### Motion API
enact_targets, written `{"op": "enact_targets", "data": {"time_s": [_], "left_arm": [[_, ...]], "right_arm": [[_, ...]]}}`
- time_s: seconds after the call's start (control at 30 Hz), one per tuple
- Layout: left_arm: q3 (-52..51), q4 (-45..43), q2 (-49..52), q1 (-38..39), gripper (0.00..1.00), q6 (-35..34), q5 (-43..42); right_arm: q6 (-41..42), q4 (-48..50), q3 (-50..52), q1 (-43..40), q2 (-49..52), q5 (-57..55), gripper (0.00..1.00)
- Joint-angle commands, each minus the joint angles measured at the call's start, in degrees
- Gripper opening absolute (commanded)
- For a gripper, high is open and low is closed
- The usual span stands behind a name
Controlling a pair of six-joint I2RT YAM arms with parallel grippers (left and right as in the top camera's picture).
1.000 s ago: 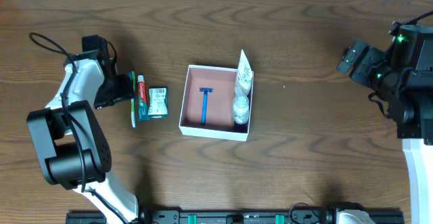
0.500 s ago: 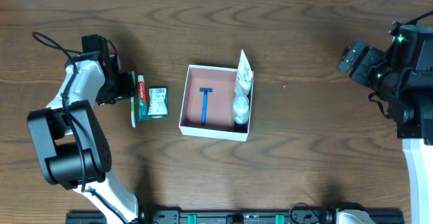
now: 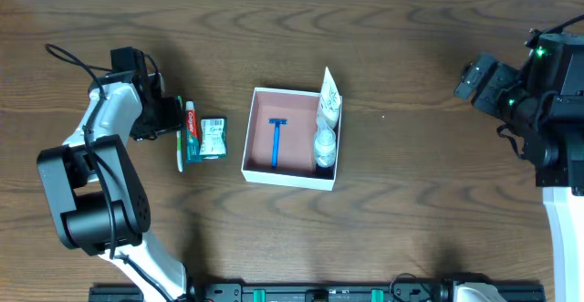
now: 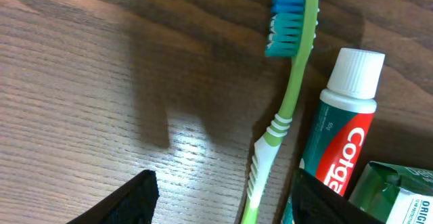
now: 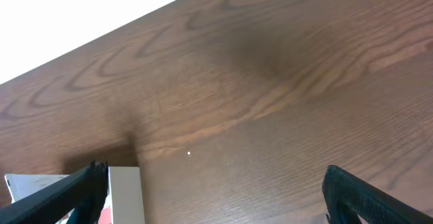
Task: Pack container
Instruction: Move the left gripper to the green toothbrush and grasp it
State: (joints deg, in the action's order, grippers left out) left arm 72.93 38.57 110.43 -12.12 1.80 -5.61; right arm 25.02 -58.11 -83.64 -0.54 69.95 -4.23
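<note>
Left gripper (image 4: 223, 187): jaws apart, nothing held, straddling the toothbrush (image 4: 292, 92) handle near the counter's left edge. Toothpaste (image 4: 342, 132) lies just beside it, so I'd drop straight down and pinch the handle only, clear of the tube. Container (image 3: 245, 152) sits mid-counter, well apart. Right gripper (image 5: 216, 197) is spread too, at the right edge.

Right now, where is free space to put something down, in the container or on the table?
In the container, bare floor lies on both sides of the razor; toiletries crowd its right edge. The table is bare from container to right arm. Toothbrush, toothpaste and packet lie close together at the left fingers.
</note>
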Motion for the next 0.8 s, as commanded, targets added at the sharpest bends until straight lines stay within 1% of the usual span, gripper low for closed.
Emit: {"op": "enact_targets", "data": {"time_s": [0.0,0.2,0.6,0.77], "left_arm": [[-0.5,0.31,0.92,0.66,0.64,1.38,0.0],[-0.5,0.33,0.98,2.25,0.64,3.8,0.02],[-0.5,0.09,5.75,2.56,0.63,3.76,0.48],[-0.31,-0.09,5.73,2.56,0.63,3.76,0.46]], "right_arm": [[-0.22,-0.07,-0.48,-0.31,0.07,0.17,0.99],[-0.22,-0.07,-0.48,-0.31,0.07,0.17,0.99],[-0.22,-0.07,-0.48,-0.31,0.07,0.17,0.99],[-0.22,-0.07,-0.48,-0.31,0.07,0.17,0.99]]}}
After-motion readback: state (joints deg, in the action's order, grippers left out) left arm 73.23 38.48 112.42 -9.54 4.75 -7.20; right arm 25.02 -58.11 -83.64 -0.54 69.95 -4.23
